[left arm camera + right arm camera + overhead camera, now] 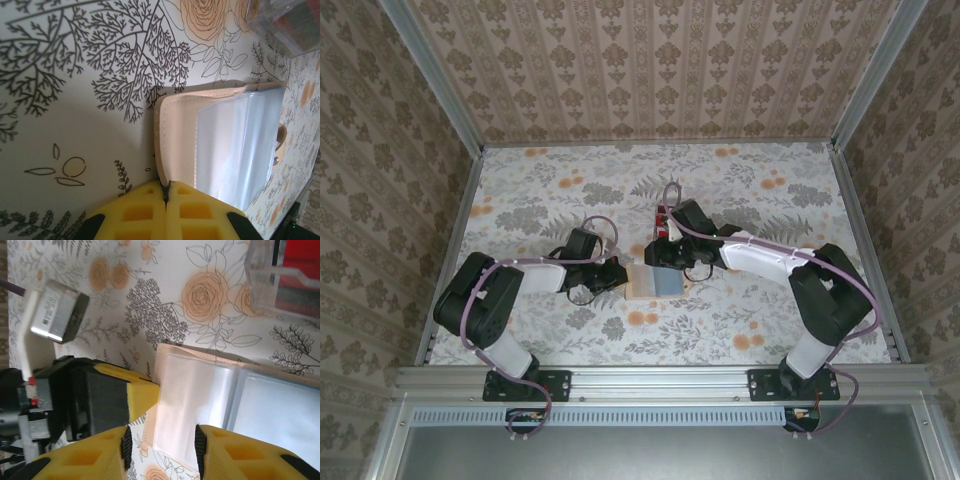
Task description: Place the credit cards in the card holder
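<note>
The tan card holder [651, 281] lies open on the floral table, its clear plastic sleeves [235, 145] facing up and empty. My left gripper [167, 187] is shut on the holder's tan left edge, pinning it at the seam. My right gripper [162, 445] hangs open just above the holder's [195, 400] left flap, one finger on each side of the sleeve and nothing between them. In the right wrist view the left arm's yellow finger [142, 392] touches the holder's edge. Red credit cards [302, 257] sit in a clear case [272, 282] behind the holder, and show as red cards [661, 217] from above.
The clear case [280, 20] stands close behind the holder, near the right arm's wrist. The holder's snap strap [281, 142] sticks out on its right side. Patterned walls enclose the table [750, 190] on three sides.
</note>
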Robot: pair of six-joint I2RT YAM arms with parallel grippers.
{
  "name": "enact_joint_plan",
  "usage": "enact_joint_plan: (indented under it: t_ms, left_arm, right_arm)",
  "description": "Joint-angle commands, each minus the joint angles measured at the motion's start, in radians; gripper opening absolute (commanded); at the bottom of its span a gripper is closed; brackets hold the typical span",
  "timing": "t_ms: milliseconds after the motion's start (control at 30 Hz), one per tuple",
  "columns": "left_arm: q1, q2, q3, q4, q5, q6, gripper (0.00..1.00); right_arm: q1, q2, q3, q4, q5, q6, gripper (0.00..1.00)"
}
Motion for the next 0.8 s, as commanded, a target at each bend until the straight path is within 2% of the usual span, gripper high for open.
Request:
enact_joint_plan:
  t_ms: [0, 133, 233, 500, 633, 767]
  left_arm:
    - [0.004, 0.006, 0.003, -0.051, -0.012, -0.004, 0.1]
    - [0.006, -0.034, 0.027, -0.14, -0.041, 0.048, 0.28]
    - [0.013, -0.075, 0.052, -0.218, -0.061, 0.087, 0.34]
    - [0.049, -0.134, 0.158, -0.4, -0.12, 0.179, 0.4]
    - [0.059, -0.13, 0.213, -0.411, -0.123, 0.184, 0.41]
    - [0.048, -0.097, 0.274, -0.364, -0.097, 0.148, 0.41]
  right_arm:
    - [0.002, 0.007, -0.01, -0.023, 0.028, -0.014, 0.42]
    - [-0.017, -0.028, 0.017, -0.109, 0.1, -0.073, 0.42]
    - [-0.054, -0.066, 0.026, -0.153, 0.121, -0.11, 0.42]
    - [-0.208, -0.156, 0.08, -0.273, 0.157, -0.227, 0.43]
    - [-0.28, -0.133, 0.158, -0.328, 0.149, -0.283, 0.43]
    - [-0.303, -0.059, 0.239, -0.365, 0.117, -0.324, 0.47]
